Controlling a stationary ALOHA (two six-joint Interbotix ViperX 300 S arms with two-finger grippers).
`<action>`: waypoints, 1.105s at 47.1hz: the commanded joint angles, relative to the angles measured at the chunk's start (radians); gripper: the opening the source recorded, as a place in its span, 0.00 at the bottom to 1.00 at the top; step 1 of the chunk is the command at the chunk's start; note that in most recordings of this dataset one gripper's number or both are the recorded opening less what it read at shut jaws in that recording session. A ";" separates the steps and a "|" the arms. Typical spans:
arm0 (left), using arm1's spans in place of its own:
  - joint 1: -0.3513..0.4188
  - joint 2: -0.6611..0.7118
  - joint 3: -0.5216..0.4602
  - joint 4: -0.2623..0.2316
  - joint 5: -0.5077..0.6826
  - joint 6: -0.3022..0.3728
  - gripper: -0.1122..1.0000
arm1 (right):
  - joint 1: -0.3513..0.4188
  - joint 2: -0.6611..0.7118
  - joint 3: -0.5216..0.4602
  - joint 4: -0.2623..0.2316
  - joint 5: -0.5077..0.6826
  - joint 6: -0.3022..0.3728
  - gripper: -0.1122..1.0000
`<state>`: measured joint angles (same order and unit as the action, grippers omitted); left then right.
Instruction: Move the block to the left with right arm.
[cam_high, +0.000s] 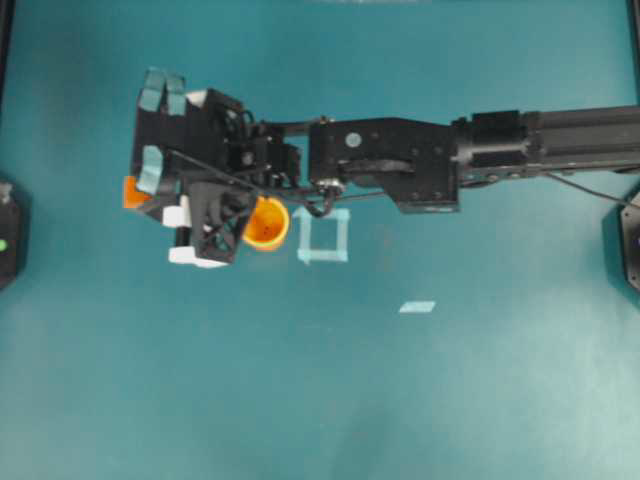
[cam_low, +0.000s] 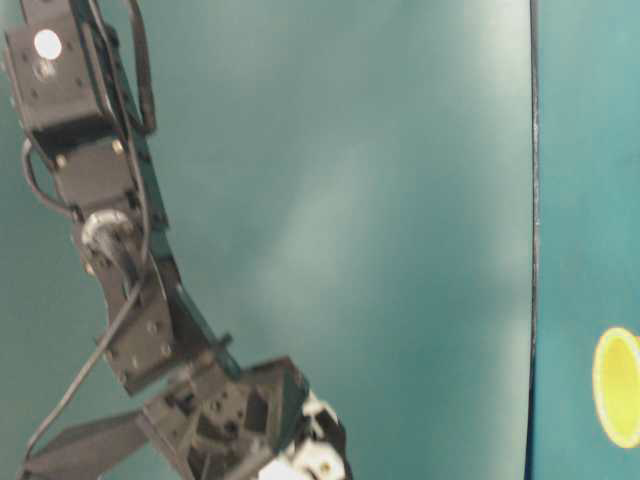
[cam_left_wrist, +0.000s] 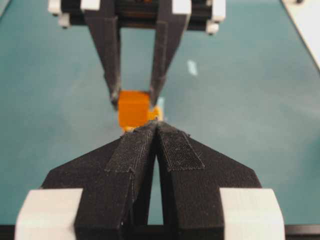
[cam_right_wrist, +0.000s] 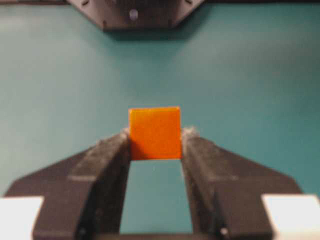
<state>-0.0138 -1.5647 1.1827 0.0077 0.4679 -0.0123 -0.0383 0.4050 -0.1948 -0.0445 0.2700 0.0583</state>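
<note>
Clamped between the two black fingers of the right gripper, the orange block sits at the fingertips, held on both sides above the teal table. Seen from overhead, the right arm stretches across to the table's left side, with a round orange cup and a pale tape square beyond; opposite, the left gripper has its fingers pressed together, holding nothing.

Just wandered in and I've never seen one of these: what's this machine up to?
The right arm stretches across the table with its right gripper closed on the block, well left of the cup and the taped square. The left gripper sits shut nearby, holding nothing.
</note>
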 joint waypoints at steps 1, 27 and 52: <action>-0.003 0.005 -0.025 0.000 -0.005 0.002 0.10 | 0.003 -0.009 -0.044 0.000 -0.034 0.005 0.45; -0.002 0.005 -0.021 0.002 -0.003 0.002 0.10 | 0.003 0.097 -0.152 -0.002 -0.123 0.003 0.45; -0.003 0.005 -0.021 0.002 -0.003 0.002 0.10 | 0.003 0.114 -0.173 -0.002 -0.120 0.003 0.45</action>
<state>-0.0138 -1.5677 1.1827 0.0077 0.4694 -0.0123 -0.0368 0.5446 -0.3405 -0.0430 0.1595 0.0598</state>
